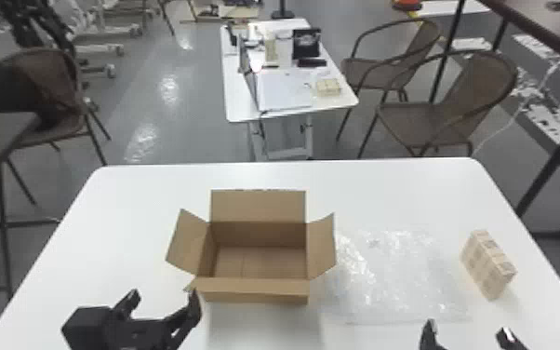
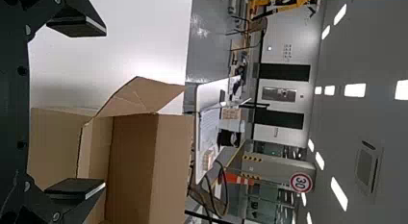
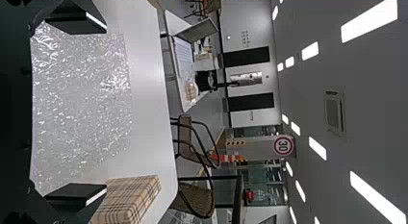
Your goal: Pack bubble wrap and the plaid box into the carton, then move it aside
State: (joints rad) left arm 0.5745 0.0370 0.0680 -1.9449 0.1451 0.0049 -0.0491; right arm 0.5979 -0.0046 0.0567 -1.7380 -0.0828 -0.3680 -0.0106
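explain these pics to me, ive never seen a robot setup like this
This is a robot with two black arms, each ending in a two-fingered gripper. One picture looks down from its head; the other two come from its left and right wrists and are turned sideways. On the white table stands an open, empty carton. Right of it lie bubble wrap and, farther right, a plaid box. The left gripper and right gripper are open, holding nothing.

"30" | round, red-rimmed white sign [image 2: 301, 182] | room background | both wrist views
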